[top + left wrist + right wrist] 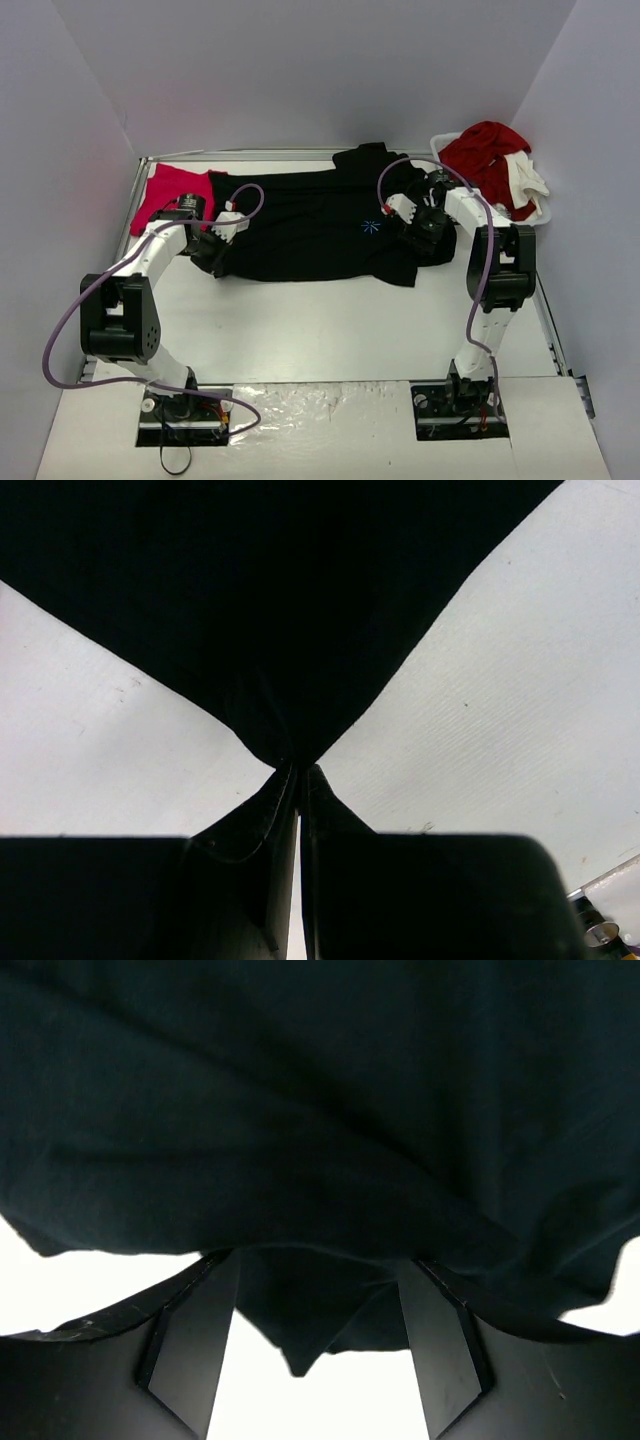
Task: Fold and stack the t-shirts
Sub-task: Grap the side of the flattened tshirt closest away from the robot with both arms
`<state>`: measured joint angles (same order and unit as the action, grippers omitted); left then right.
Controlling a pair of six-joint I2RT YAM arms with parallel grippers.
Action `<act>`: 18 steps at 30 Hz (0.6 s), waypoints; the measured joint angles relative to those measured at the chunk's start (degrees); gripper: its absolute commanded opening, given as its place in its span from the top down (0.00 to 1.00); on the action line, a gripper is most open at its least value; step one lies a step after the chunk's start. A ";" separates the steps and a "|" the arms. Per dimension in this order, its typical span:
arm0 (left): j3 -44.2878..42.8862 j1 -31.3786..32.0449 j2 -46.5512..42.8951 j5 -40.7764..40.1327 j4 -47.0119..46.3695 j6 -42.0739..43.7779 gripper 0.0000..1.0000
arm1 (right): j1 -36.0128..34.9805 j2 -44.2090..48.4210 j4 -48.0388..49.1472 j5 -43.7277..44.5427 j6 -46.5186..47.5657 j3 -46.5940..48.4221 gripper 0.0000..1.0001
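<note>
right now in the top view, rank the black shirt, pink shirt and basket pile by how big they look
1. black shirt, by far the largest
2. basket pile, red and white cloth
3. pink shirt

The last two look close in size, and the pink shirt is partly hidden, so their order is unsure.

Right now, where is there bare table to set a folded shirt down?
Free: the wide white table strip between the near hem of the large black cloth t-shirt and the arm bases. Crowded: the far edge, with the bright pink-red cloth t-shirt in the left corner and the white basket of red and white clothes in the right corner.
</note>
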<state>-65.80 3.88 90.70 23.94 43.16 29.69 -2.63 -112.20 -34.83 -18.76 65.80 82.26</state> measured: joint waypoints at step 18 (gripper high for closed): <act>0.02 -0.52 0.57 0.02 -0.04 0.11 0.98 | -0.79 -6.08 0.46 1.97 -1.88 3.37 0.37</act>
<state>-65.78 3.36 91.26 23.97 43.11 29.80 -3.42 -118.28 -34.37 -16.80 63.92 85.62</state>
